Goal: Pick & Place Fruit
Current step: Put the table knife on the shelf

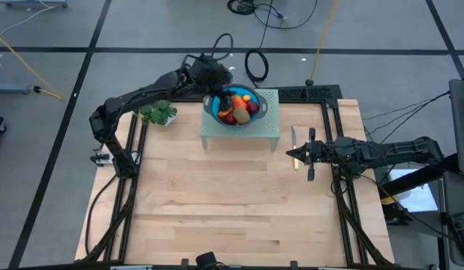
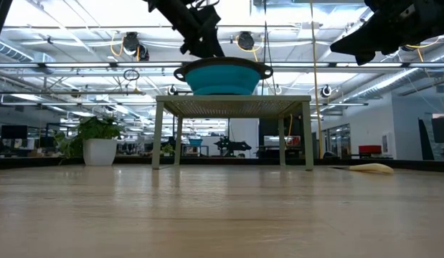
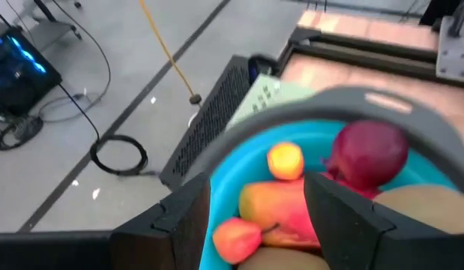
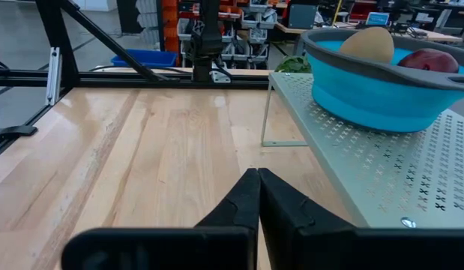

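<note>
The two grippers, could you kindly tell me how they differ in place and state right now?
The left gripper is over the blue bowl of fruit with its fingers apart; the right gripper hovers well above the knife beside the green stand, its fingers pressed together. Both hold nothing.

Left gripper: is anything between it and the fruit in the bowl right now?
Nothing visible. The left gripper hangs open right over the blue bowl on the green stand, and its wrist view looks at a slant past both fingers onto the fruit. The bowl's grey rim lies beyond the fingers, not under them.
</note>
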`<action>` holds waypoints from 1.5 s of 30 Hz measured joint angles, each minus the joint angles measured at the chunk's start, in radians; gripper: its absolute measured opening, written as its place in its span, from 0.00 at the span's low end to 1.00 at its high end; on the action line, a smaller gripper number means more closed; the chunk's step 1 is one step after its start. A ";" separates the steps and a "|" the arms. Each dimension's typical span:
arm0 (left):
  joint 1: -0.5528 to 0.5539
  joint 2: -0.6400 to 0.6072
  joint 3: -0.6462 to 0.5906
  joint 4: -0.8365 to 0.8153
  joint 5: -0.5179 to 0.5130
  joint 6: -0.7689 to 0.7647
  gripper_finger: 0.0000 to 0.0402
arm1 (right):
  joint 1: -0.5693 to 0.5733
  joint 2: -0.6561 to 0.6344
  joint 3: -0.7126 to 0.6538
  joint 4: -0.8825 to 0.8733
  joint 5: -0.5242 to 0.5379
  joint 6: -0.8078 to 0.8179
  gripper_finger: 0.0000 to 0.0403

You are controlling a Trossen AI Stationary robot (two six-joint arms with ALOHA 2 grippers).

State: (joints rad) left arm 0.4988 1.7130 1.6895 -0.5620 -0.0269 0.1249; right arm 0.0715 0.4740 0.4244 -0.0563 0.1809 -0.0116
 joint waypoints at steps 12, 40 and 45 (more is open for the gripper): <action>-0.018 -0.013 0.058 -0.107 -0.018 -0.004 0.54 | 0.000 0.000 0.000 0.000 0.000 0.000 0.01; -0.120 -0.040 0.057 -0.187 -0.015 -0.040 0.30 | 0.000 0.000 0.000 -0.008 0.000 0.104 0.01; -0.128 -0.067 0.057 -0.215 -0.007 -0.071 0.16 | 0.000 0.000 0.000 -0.011 0.000 0.104 0.01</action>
State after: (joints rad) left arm 0.3706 1.6455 1.7462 -0.7772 -0.0341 0.0544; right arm 0.0719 0.4744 0.4244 -0.0675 0.1810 0.0929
